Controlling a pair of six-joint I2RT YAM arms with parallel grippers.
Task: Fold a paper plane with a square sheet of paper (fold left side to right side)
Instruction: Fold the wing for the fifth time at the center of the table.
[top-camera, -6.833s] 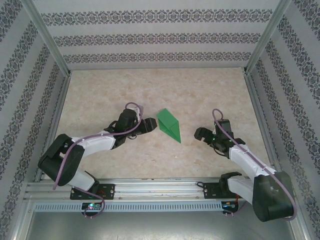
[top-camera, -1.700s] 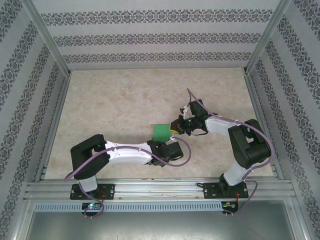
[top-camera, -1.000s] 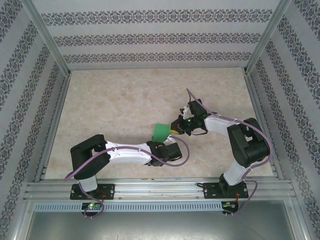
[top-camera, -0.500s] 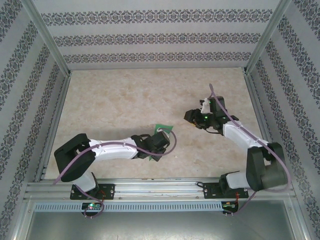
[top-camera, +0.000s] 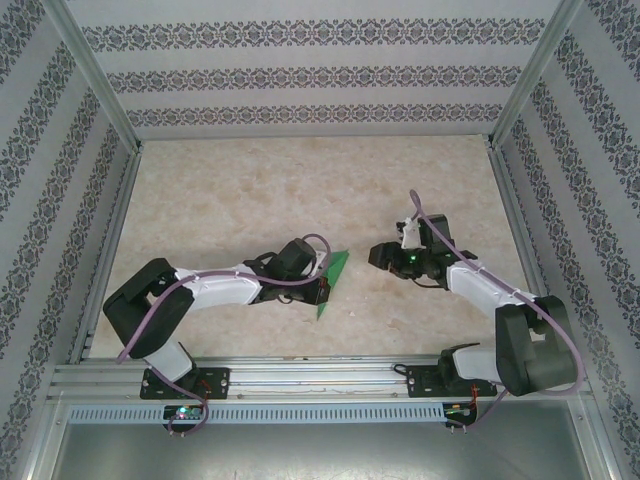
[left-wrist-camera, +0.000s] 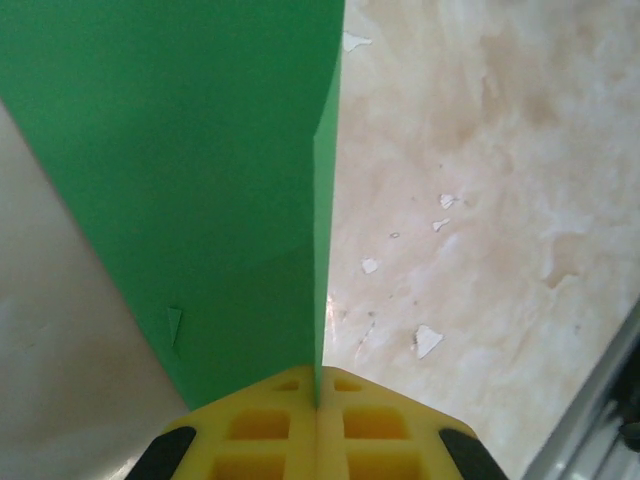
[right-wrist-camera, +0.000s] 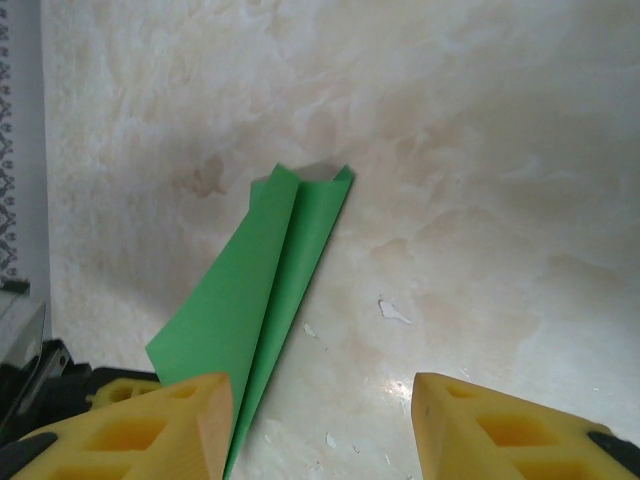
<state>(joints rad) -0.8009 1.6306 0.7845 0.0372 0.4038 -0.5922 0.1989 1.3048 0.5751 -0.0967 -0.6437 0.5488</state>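
1. We found the left gripper (left-wrist-camera: 318, 400) clamped shut on the paper plane (top-camera: 334, 278), pads pinching its folded edge.
2. The plane sat over the table (top-camera: 250, 190), front of centre, between both grippers.
3. The right gripper (right-wrist-camera: 318, 405) stood near it, not touching, fingers apart.

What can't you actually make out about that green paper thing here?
- Left wrist view: the paper plane runs off the top edge, so its far end is cut off.
- Right wrist view: its narrow end runs off the bottom edge beside the right gripper.
- Top view: the left gripper covers where it is pinched; the creases are too small.
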